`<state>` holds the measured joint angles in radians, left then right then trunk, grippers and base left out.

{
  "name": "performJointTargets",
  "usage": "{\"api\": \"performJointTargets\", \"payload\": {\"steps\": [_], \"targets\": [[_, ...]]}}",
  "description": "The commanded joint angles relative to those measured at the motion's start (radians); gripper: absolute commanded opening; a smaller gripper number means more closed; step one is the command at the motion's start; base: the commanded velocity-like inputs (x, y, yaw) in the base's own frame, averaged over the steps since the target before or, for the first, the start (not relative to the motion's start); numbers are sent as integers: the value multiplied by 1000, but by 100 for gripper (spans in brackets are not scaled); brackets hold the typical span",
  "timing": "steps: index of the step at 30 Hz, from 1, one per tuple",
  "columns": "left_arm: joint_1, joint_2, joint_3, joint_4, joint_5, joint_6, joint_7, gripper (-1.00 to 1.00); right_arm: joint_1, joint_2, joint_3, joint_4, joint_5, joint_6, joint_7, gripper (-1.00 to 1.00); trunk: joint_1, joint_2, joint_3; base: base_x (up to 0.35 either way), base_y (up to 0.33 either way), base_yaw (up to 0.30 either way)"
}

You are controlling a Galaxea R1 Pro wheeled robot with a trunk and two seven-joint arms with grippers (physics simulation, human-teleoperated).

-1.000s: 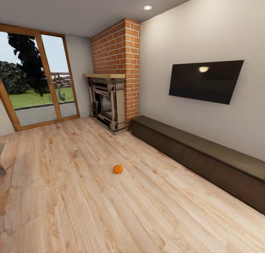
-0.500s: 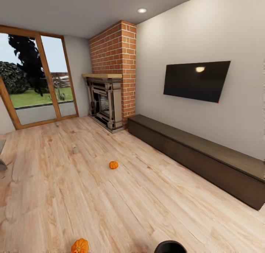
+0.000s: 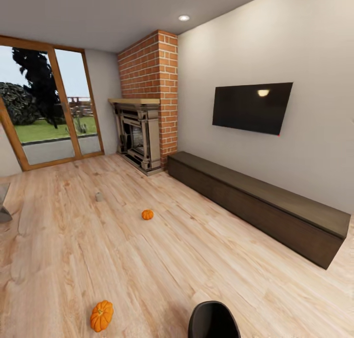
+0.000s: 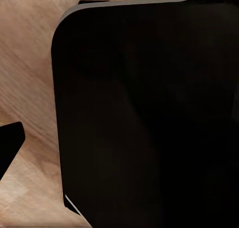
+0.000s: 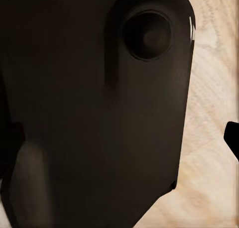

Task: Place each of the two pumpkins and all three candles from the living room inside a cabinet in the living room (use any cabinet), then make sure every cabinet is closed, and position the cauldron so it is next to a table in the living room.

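A living room is seen from the head view. Two pumpkins lie on the wooden floor [image 3: 206,259]: the smaller pumpkin [image 3: 147,214] rests out in the open middle of the floor, and the larger pumpkin [image 3: 101,316] lies on its side near the view's lower edge, well apart from the first. One candle [image 3: 99,197], a small pale cylinder, stands upright on the floor farther off, between the smaller pumpkin and the glass doors [image 3: 49,107]. A rounded black object [image 3: 212,321] is cut off by the lower edge just beside the larger pumpkin; what it is cannot be told for certain.

The cabinet [image 3: 260,205], long, low and dark brown, is set along the right-hand wall, with every front shut flush. Its far end lies just beside the brick chimney [image 3: 150,77] and the fireplace [image 3: 139,136]. A black television [image 3: 251,107] is mounted on the wall above the cabinet.

In the left wrist view a dark, rounded-cornered robot body panel [image 4: 149,118] is seen close up, with floorboards beside it. In the right wrist view a similar dark panel with a round recess [image 5: 99,108] is seen over pale floorboards. The fingers of either pincer are not made out, so whether they are released or clenched cannot be told.
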<state>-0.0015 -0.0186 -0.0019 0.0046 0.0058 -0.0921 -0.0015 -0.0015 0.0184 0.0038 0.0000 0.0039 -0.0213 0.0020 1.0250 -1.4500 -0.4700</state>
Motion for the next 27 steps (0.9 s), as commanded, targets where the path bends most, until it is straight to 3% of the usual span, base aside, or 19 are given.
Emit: {"api": "performJointTargets", "payload": {"steps": [1, 17, 25, 27], "targets": [[0, 0, 0, 0, 0, -1, 0, 100, 0, 0, 1, 0, 0, 0, 0, 100, 0, 0, 0, -263, -189, 0], [0, -1, 6, -2, 0, -7, 0, 100, 0, 1, 2, 0, 7, 0, 0, 100, 0, 0, 0, -255, -212, 0], [0, -1, 8, -5, 0, -19, 0, 100, 0, 3, -3, -1, 1, -4, 0, 100, 0, 0, 0, -40, -85, 0], [0, -2, 8, -6, 0, -22, 0, 100, 0, 3, -4, -1, 0, -36, 0, 100, 0, 0, 0, -3, -7, 0]]}}
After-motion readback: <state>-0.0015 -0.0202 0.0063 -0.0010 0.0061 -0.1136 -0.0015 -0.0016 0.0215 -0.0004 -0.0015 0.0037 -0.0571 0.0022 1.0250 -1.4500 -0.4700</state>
